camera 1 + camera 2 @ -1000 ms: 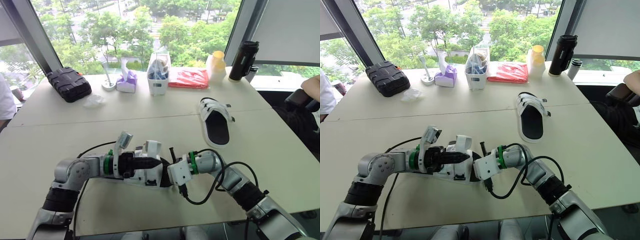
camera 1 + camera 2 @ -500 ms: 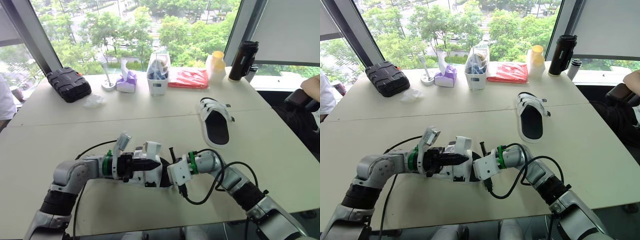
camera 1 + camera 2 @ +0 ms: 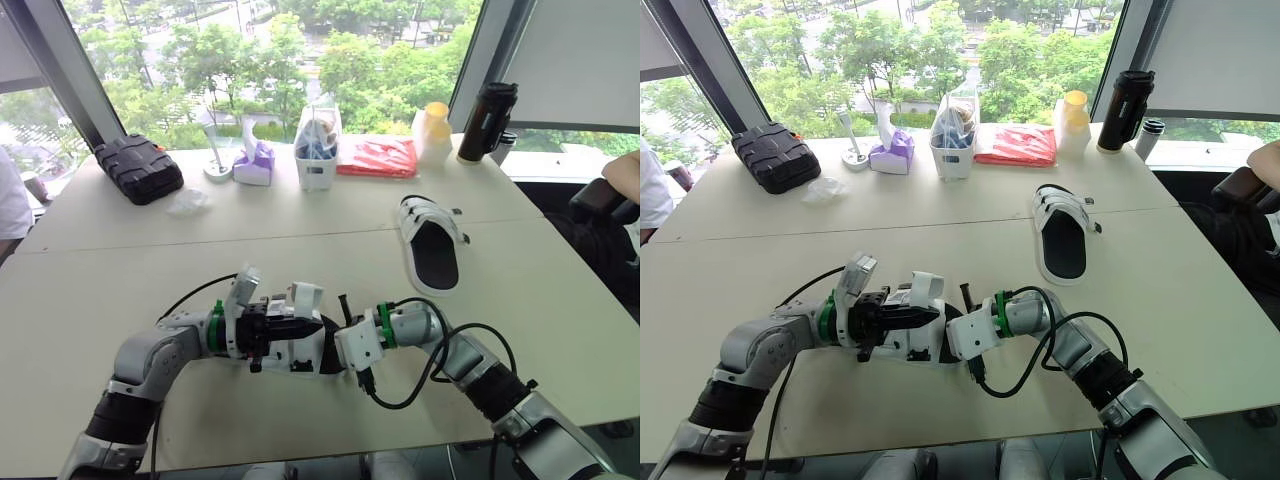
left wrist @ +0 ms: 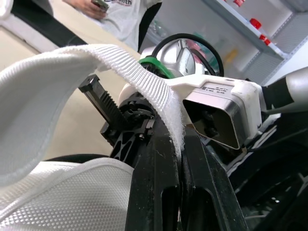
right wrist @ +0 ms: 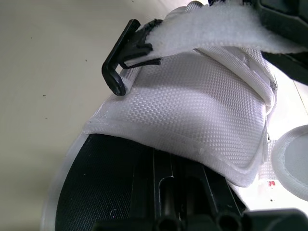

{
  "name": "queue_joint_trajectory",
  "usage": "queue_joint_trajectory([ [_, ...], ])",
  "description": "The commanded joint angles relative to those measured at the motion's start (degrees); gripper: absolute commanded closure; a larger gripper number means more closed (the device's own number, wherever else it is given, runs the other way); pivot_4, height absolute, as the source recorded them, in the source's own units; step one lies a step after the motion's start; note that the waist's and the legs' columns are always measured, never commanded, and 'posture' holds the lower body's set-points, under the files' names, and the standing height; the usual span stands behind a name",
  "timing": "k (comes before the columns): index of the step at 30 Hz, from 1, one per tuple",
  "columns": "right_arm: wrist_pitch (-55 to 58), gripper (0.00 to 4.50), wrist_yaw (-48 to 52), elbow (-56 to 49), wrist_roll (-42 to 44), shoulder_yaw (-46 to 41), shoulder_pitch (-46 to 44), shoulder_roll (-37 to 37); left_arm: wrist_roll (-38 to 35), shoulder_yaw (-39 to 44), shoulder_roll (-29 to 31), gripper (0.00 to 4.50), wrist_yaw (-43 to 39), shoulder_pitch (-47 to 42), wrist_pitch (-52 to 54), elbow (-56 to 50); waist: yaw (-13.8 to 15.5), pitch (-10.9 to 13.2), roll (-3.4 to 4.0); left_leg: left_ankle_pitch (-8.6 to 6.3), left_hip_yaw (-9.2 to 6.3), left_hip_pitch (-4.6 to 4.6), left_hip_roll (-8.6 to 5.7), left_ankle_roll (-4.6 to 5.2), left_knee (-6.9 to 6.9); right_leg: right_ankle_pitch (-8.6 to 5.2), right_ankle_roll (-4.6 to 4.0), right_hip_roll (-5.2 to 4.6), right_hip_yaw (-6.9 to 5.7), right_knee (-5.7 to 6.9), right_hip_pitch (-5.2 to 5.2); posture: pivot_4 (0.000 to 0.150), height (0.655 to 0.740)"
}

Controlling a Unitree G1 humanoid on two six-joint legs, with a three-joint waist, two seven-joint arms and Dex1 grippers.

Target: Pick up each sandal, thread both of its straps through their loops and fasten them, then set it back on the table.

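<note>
An office or meeting room: a pale counter (image 3: 300, 215) under big windows (image 3: 270, 60) over treetops, a flask (image 3: 487, 122) and tissues (image 3: 254, 162) at its far edge.

Near sandal (image 3: 300, 347): white upper, black footbed, lying just under your left gripper (image 4: 177, 144).
Its strap (image 4: 96, 62): white webbing, unfastened, arched up, end pinched between those jaws.
Loop (image 5: 117, 72): black, at the sandal's edge, touching the strap.
Far sandal (image 3: 432, 243): flat, footbed up, well right of the jaws.
</note>
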Motion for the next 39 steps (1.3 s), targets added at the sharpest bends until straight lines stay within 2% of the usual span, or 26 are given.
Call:
queue_joint_trajectory([
  [1,1.81,4.5,0.85,3.74,-3.86,2.04,1.54,-0.81,2.3,-0.78,0.57,4.45,-1.16,0.86,-3.13,-0.01,-0.01,0.0,0.0,0.0,0.0,0.0,0.0,0.0,0.0,0.0,0.0,0.0,0.0,0.0,0.0,0.15,0.74],
  [7,1.88,4.5,0.79,3.67,-3.89,2.05,1.57,-0.86,3.99,-1.26,1.07,4.45,-3.97,1.62,-6.73,1.22,0.0,0.0,0.0,0.0,0.0,0.0,0.0,0.0,0.0,0.0,-0.01,0.0,0.0,0.0,0.0,0.15,0.74],
  [13,1.84,4.5,0.69,3.76,-3.93,2.05,1.48,-0.97,3.7,-2.21,2.21,4.45,-5.33,1.97,-5.27,0.07,-0.02,0.0,0.0,0.0,0.0,0.0,0.0,0.01,-0.01,-0.01,0.0,0.0,0.0,0.0,0.0,0.15,0.74],
  [18,1.77,4.5,0.53,3.92,-3.96,2.02,1.38,-0.95,9.37,-2.62,1.06,4.45,-5.12,2.41,-15.68,1.6,0.02,0.0,0.01,0.0,0.0,0.0,0.01,0.0,-0.01,-0.01,-0.01,0.0,0.0,0.0,0.0,0.15,0.74],
  [27,1.77,4.5,0.49,3.96,-3.86,2.14,1.28,-0.86,15.46,-3.91,1.02,4.45,-7.3,1.2,-28.19,4.65,0.03,-0.01,0.01,0.0,0.0,0.0,0.01,0.01,-0.01,-0.02,-0.03,0.0,-0.01,0.0,0.0,0.15,0.74],
  [39,1.62,4.5,0.33,4.13,-4.01,2.37,1.18,-0.82,15.29,-6.21,2.71,4.45,-10.87,4.17,-30.41,-0.5,-0.07,-0.01,0.02,-0.01,0.01,0.0,0.03,0.02,-0.03,-0.02,-0.02,0.01,0.0,0.0,-0.01,0.15,0.74],
])
